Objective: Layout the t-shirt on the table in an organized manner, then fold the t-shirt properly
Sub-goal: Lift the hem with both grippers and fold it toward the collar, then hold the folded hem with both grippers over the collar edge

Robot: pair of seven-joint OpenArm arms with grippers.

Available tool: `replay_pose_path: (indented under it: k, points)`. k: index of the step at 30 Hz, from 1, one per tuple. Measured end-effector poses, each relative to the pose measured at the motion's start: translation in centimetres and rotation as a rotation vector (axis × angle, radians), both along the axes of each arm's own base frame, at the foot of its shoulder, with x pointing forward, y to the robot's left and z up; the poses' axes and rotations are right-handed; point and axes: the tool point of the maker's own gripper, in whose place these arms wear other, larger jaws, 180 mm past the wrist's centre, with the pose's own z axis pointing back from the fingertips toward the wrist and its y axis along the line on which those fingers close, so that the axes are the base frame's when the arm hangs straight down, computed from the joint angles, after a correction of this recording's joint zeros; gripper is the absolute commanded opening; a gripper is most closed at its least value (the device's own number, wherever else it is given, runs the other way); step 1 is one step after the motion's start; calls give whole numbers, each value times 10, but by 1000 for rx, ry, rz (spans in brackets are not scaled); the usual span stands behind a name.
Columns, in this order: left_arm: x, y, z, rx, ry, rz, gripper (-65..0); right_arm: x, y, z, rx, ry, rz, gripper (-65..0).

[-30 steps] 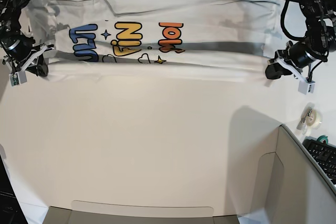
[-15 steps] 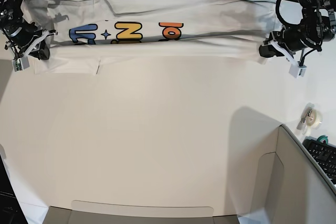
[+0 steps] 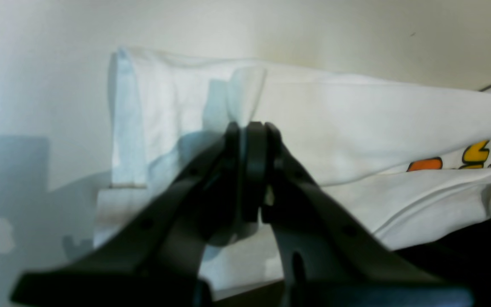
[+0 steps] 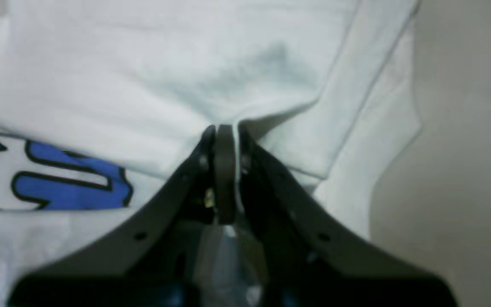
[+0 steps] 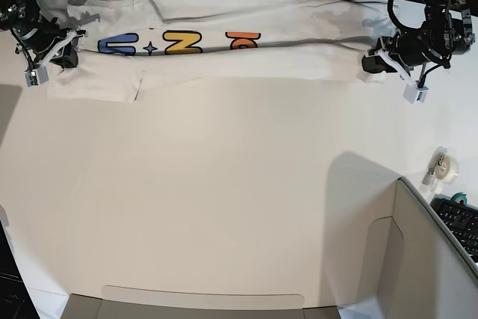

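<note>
One t-shirt (image 5: pixel 224 28); left pincer (image 3: pixel 249 128) and right pincer (image 4: pixel 222 130) each apparently clamp its fold.

A broad bare stretch of the desk (image 5: pixel 224 184) is left open from the centre out to 6 and 9 o'clock. The strip at 12 o'clock is taken up by the t-shirt (image 5: pixel 224 28). Passage at 4 to 5 o'clock is blocked by a grey panel (image 5: pixel 433 244), with a tape roll (image 5: pixel 447 167) and keyboard (image 5: pixel 459 218) just beside it.
</note>
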Motion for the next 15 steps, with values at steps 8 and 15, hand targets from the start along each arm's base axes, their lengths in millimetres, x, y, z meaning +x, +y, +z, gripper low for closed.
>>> replay_pose_path:
  k: [8,15]
  points:
    - [-1,1,0,2,2,0,-645,2,-4,-4,39,-9,-31,-603]
    - [-6,1,-3,5,18,2,-449,2,-4,-4,39,-12,-30,-516]
